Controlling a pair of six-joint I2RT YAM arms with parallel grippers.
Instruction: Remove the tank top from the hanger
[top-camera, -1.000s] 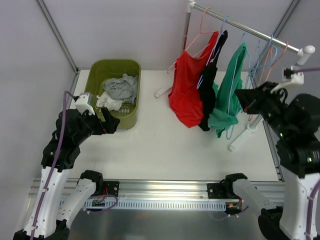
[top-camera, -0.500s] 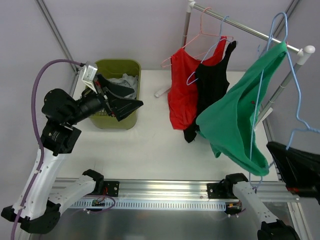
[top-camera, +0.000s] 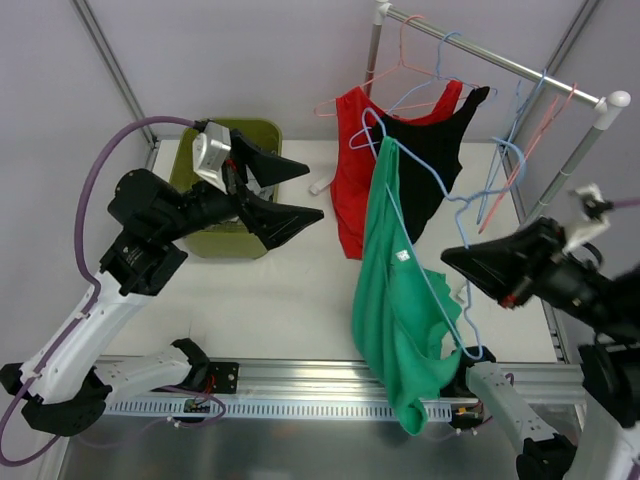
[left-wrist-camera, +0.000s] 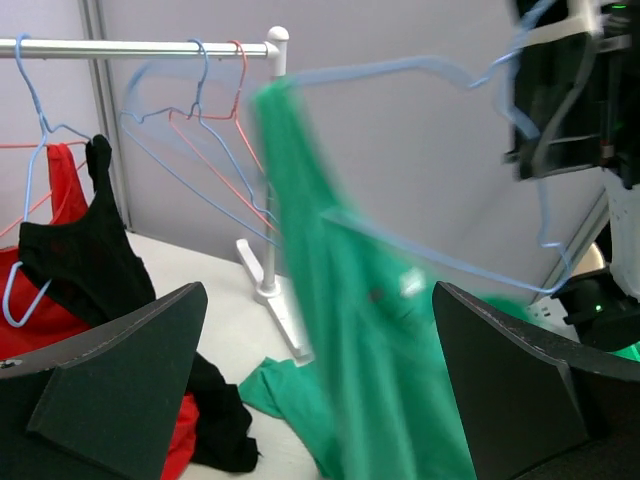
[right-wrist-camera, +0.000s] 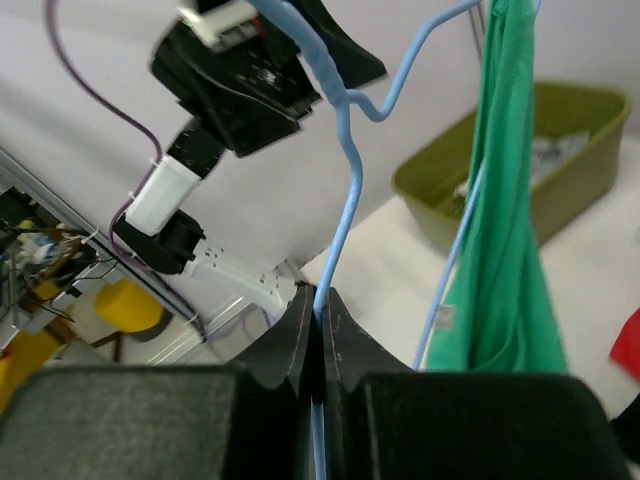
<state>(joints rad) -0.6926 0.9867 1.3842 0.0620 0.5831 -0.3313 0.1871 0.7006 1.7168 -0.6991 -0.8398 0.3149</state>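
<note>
The right fingers (top-camera: 468, 267) are closed flat together on the thin light-blue wire of a hanger (top-camera: 447, 296). In the right wrist view the wire goes straight between the two black, wedge-shaped fingers. The green tank top (top-camera: 395, 300) is still on this hanger. It is soft, smooth cloth that hangs in one long, narrow fold, with a small white label near the middle. The hanger is not on the rail. It is held in the air above the near part of the white tabletop (top-camera: 300, 290), and the lower end of the cloth reaches in front of the metal base rail.

The left fingers (top-camera: 285, 215) are wide open and hold nothing. They are two dark, matte triangular plates pointing toward the green cloth, apart from it.

On the shiny round rail (top-camera: 480, 50) hang a red tank top (top-camera: 352, 190) and a black one (top-camera: 430, 170) on wire hangers, with empty blue and pink hangers (top-camera: 520, 150) beside them. An olive plastic basket (top-camera: 262, 128) with pale clothes stands behind the left arm.
</note>
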